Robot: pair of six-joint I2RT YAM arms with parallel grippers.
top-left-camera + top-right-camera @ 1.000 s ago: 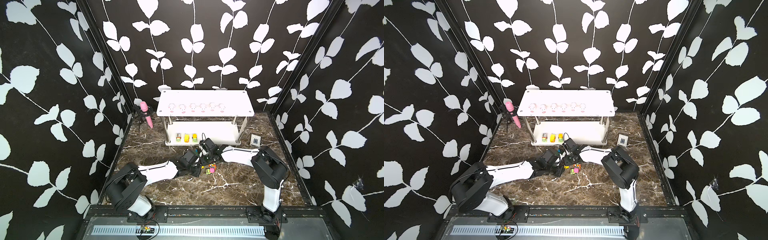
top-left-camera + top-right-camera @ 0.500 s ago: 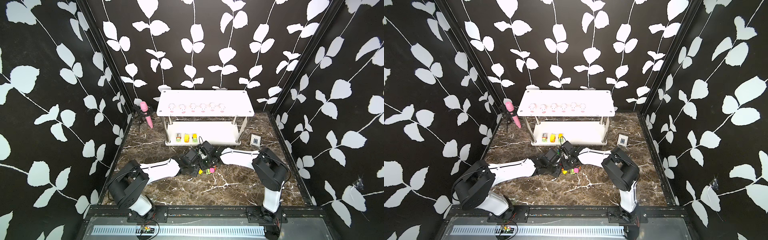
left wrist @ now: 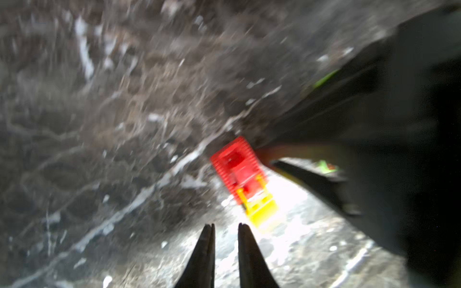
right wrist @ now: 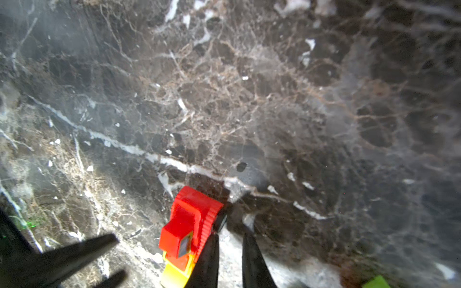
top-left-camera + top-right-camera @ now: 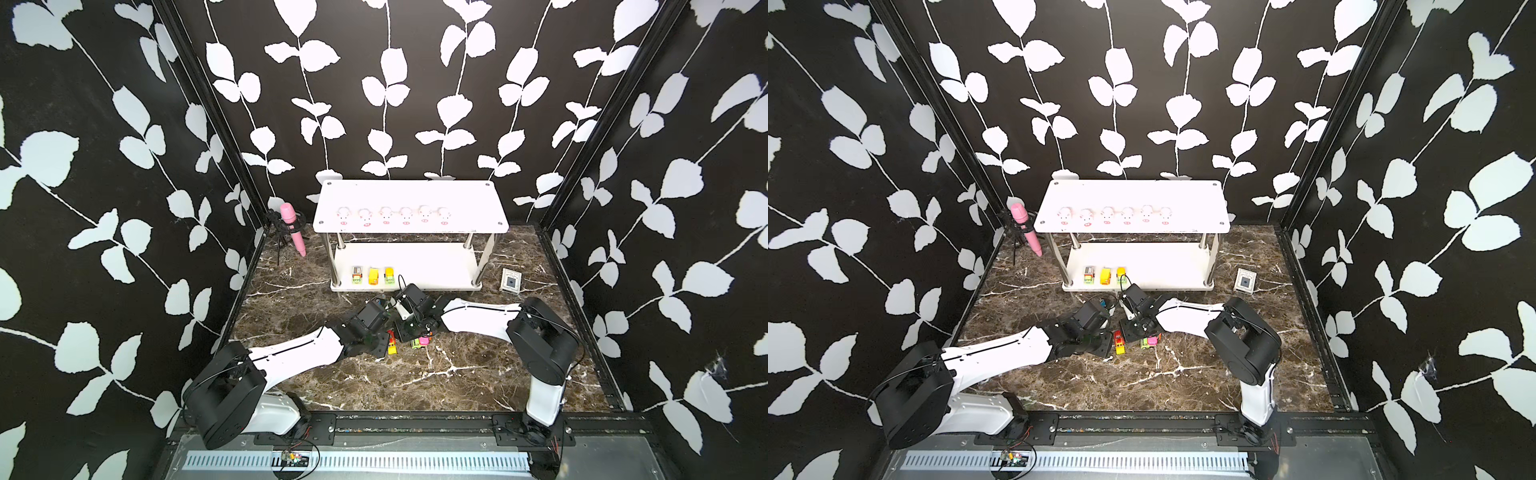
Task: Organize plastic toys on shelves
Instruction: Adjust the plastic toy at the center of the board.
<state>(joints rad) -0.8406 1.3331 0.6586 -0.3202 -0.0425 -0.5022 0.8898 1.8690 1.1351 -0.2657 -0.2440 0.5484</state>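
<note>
The left gripper (image 3: 225, 225) has its jaws a narrow gap apart with nothing between them, pointing at a red-and-yellow toy truck (image 3: 243, 179) just ahead on the marble tabletop (image 5: 374, 386). The right gripper (image 4: 230, 237) is also narrowly parted and empty, and the same truck lies against the outside of one finger. A green-and-pink vehicle (image 5: 420, 341) sits just beside them. Farther out, three small vehicles (image 5: 373, 276) line the rack's lower board (image 5: 436, 266), and six pink pigs (image 5: 395, 216) line the upper board (image 5: 457, 195). The step in hand looks like picking up the truck. Next, one gripper should probably give way while the other widens to straddle the truck's body.
</note>
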